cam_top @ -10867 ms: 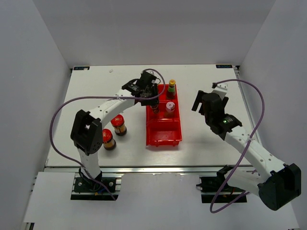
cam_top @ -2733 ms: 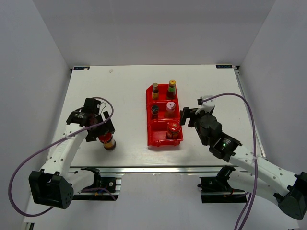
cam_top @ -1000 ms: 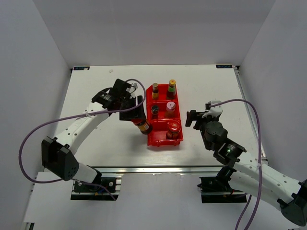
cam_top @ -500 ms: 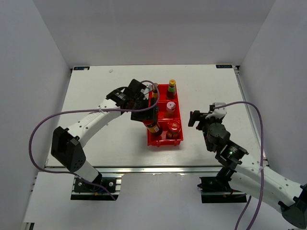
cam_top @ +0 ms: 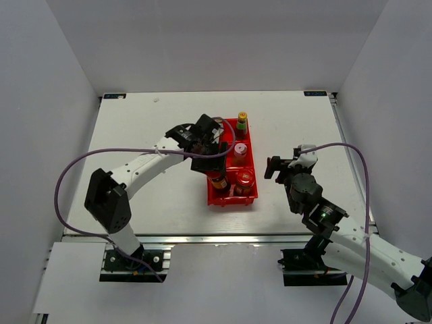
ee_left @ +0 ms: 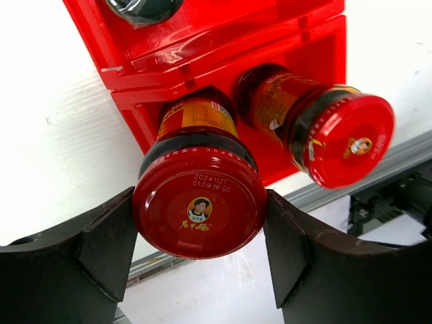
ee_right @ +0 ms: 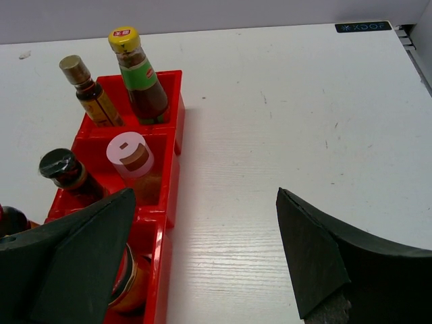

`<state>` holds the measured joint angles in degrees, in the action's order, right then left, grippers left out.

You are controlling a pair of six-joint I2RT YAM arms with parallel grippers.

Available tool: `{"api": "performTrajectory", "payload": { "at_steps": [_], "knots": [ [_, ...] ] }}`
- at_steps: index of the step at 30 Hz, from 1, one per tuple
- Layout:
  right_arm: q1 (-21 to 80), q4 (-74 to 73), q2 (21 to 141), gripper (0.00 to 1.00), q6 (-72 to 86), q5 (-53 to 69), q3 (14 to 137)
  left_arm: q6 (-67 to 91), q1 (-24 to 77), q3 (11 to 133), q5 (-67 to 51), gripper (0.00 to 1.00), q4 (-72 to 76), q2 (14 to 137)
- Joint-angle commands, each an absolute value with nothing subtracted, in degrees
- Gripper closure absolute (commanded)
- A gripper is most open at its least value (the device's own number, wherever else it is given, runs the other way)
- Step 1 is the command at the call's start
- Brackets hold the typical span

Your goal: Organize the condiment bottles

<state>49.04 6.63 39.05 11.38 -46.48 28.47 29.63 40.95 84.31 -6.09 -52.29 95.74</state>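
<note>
A squat dark jar with a wide red lid (ee_left: 198,206) is clamped by its lid between the fingers of my left gripper (ee_left: 199,216). It hangs in the near compartment of the red tray (cam_top: 229,200), beside a second red-lidded jar (ee_left: 337,135) (cam_top: 244,179). In the right wrist view the far compartment holds a yellow-capped, green-labelled bottle (ee_right: 138,74) and a slim brown-capped one (ee_right: 91,91). The middle compartment holds a pink-capped bottle (ee_right: 131,158) and a dark-capped one (ee_right: 64,172). My right gripper (cam_top: 279,165) stands open over bare table, right of the tray.
The white table (cam_top: 135,135) runs left of the tray and right of it, out to its edges. White walls enclose the table on three sides. My left arm (cam_top: 145,162) reaches across the table from the left to the tray.
My left gripper has carried the red-lidded jar rightward from beside the tray into its near compartment, next to the other jar. The right arm has moved a short way.
</note>
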Motion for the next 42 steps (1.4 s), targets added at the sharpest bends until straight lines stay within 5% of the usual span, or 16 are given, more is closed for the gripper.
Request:
{"api": "performTrajectory", "payload": {
  "at_steps": [1,14,24,42],
  "knots": [
    [48.78,9.76,39.11,0.11,11.07,-47.72,28.65,29.88,41.75,87.98,-5.0,0.7,-51.59,94.92],
    [48.69,9.58,38.94,0.11,10.99,-48.08,28.48,28.74,45.09,94.3,-0.88,0.55,-57.91,101.69],
    [48.69,9.67,39.02,0.11,11.25,-47.72,28.3,28.56,45.97,94.48,0.7,0.28,-59.06,101.95],
    [48.69,9.58,39.02,0.11,11.43,-47.2,28.39,27.42,46.14,93.69,-3.16,0.12,-55.29,99.58]
  ]
}}
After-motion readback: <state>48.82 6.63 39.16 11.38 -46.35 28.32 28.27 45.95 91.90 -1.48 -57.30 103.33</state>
